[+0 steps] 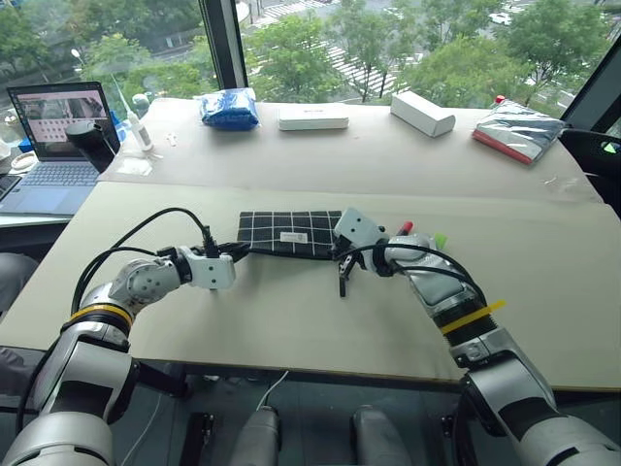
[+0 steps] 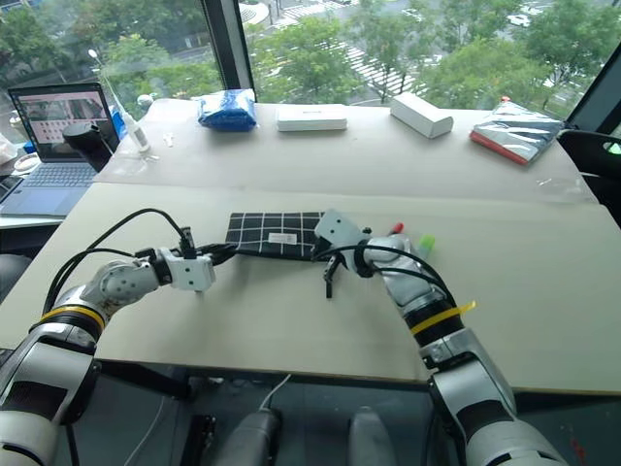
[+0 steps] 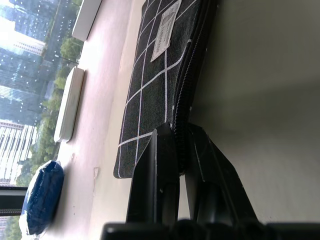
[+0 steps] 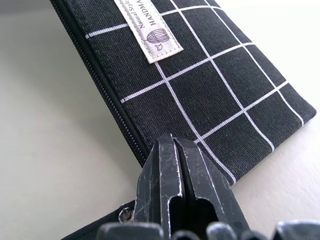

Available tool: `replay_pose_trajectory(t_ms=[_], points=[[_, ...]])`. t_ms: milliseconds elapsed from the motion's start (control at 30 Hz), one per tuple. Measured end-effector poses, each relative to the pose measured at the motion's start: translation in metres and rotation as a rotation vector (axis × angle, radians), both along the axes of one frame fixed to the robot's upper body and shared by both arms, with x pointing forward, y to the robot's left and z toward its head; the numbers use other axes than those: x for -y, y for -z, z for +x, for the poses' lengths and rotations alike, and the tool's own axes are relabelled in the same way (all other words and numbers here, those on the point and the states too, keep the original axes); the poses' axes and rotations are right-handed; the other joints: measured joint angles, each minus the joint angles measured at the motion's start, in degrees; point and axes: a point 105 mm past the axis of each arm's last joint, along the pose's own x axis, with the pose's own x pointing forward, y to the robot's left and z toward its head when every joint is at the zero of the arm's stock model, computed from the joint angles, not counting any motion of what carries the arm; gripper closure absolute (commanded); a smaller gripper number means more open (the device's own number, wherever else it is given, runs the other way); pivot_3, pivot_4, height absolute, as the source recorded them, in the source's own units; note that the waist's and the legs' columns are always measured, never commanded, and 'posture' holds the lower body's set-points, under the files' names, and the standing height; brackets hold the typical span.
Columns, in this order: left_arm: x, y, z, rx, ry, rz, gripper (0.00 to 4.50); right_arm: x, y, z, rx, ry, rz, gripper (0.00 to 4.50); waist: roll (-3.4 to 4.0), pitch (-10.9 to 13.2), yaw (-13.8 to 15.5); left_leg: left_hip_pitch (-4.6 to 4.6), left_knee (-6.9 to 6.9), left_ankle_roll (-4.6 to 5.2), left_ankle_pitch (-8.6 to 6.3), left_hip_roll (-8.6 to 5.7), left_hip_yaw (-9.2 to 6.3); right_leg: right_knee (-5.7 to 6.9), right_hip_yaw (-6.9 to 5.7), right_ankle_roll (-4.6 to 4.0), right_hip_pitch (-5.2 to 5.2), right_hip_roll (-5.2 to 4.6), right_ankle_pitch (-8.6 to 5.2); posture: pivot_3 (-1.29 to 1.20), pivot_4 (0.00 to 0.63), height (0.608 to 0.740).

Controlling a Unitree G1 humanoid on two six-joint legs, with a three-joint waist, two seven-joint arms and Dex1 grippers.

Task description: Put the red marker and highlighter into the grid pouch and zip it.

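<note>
The grid pouch [image 1: 288, 233] lay mid-table; left gripper [image 3: 181, 145] clamped its zipper-edge corner, right gripper [image 4: 172, 150] pinched together at the opposite end. Red marker [image 1: 404, 228] and highlighter [image 1: 439, 240] peeked behind the right wrist.

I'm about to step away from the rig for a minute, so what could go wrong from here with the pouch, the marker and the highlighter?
1. The left gripper pinches only the corner of the grid pouch at its zipper edge; a pull may slip it free.
2. The right gripper sits at the other corner beside the strap; its closed tips may miss the pull.
3. The red marker and highlighter lie just behind the right forearm, which might knock them.
</note>
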Motion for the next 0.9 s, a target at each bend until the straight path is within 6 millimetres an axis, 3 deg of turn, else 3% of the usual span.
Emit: replay_pose_trajectory(t_ms=[200,333,567,767,833,900], points=[[0.003,0.002,0.0,-0.093,-0.01,-0.098,4.5,0.009,-0.015,0.0,-0.104,0.043,0.219,1.33,0.0,0.0,-0.2,-0.02,-0.01,0.0,0.0,0.0,0.0,0.01,0.0,-0.01,-0.04,0.0,0.0,0.0,0.15,0.74],[0.004,0.004,-0.002,-0.154,-0.025,-0.184,4.5,0.009,-0.04,-0.004,-0.107,0.007,0.324,0.06,0.01,0.0,-0.5,-0.05,-0.01,0.0,0.0,0.0,-0.02,0.02,0.0,-0.01,-0.06,0.0,0.01,0.0,0.15,0.74],[-0.001,0.003,-0.008,-0.227,-0.094,-0.329,4.5,0.022,-0.071,-0.007,-0.172,0.007,0.477,0.06,0.01,0.0,-1.1,-0.08,-0.03,0.0,0.0,0.01,-0.06,0.02,0.0,-0.06,-0.07,0.0,0.03,0.0,0.15,0.74],[-0.004,-0.001,-0.02,-0.278,-0.198,-0.496,4.5,0.061,-0.107,-0.007,-0.112,0.054,0.554,0.06,0.01,0.0,-1.1,-0.1,-0.03,0.0,0.0,0.0,-0.06,-0.02,0.0,-0.1,-0.06,-0.02,0.06,0.0,0.15,0.74],[0.0,-0.009,-0.022,-0.296,-0.235,-0.588,4.5,0.073,-0.106,-0.008,-0.093,0.094,0.541,0.06,0.0,0.0,-0.9,-0.09,-0.03,0.0,0.0,0.01,-0.07,-0.06,0.0,-0.08,-0.05,-0.01,0.04,0.0,0.15,0.74],[0.002,-0.016,-0.024,-0.307,-0.258,-0.634,4.5,0.074,-0.096,-0.013,-0.104,0.095,0.529,0.06,-0.01,0.0,-1.0,-0.1,-0.02,0.0,0.0,0.01,-0.07,-0.05,0.0,-0.06,-0.04,-0.01,0.03,0.0,0.15,0.74]])
